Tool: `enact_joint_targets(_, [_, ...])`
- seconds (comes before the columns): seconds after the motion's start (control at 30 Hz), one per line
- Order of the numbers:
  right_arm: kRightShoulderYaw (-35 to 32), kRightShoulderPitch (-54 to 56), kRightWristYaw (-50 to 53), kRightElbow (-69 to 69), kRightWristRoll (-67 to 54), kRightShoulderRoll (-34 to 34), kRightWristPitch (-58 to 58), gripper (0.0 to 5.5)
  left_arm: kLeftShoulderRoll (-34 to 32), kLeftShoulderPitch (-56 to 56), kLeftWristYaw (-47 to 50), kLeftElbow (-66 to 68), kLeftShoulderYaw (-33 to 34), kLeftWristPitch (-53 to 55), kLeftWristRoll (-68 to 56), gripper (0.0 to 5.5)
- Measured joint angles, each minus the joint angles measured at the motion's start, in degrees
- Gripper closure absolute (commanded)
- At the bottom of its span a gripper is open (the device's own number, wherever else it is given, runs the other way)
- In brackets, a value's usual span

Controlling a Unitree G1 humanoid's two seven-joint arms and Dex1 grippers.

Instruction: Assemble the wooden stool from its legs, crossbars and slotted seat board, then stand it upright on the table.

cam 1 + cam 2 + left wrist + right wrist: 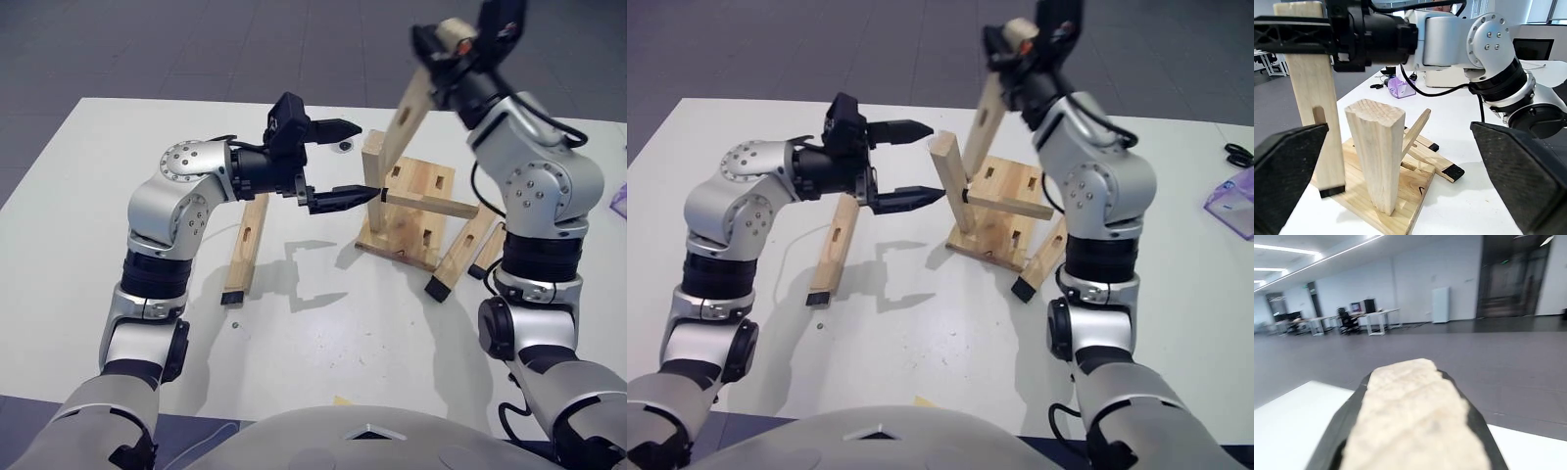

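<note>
1. Left eye view: the right tool [456,41] is clamped on the top end of a leg [411,103]. It holds the leg tilted in the air above the seat board [436,181], which lies flat on the worktop [118,147].
2. An upright leg [376,176] stands at the board's left edge. A crossbar [431,204] runs from it toward the robot's right, over the board.
3. The left tool [364,160] is spread wide and holds nothing. Its fingers sit just left of the upright leg, and the lower fingertip is just beside the crossbar joint. I cannot tell whether it touches.
4. A spare leg [247,245] lies on the worktop under the left arm. Two more legs [458,257] lie at the board's right edge.
5. Likely risk: the raised leg's lower end hangs beside the upright leg, well below its top. If it comes down at this tilt, it could knock that leg over or pull the crossbar out of its joint.
6. Nothing grips the upright leg or pins the board, so a sideways push may slide the board or tip the leg.
7. A slanted leg may also jam at the edge of its slot rather than seat in it.
</note>
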State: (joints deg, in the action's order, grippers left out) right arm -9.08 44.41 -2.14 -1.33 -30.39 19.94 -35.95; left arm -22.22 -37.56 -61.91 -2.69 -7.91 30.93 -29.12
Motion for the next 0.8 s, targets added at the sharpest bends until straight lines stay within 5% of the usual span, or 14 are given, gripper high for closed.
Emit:
enact_joint_targets(0.27, [-4.87,1.92,0.60,6.51,6.18,2.47,6.56,4.42,1.61,-8.73,-4.60,15.60,-5.42,-10.62,7.96,0.10])
enact_joint_targets(0.8, [-6.89,0.13,0.53,6.84,8.47,1.93,6.55,4.42,5.90,-9.74,-12.11,15.15,-8.78,-8.54,8.11,2.85])
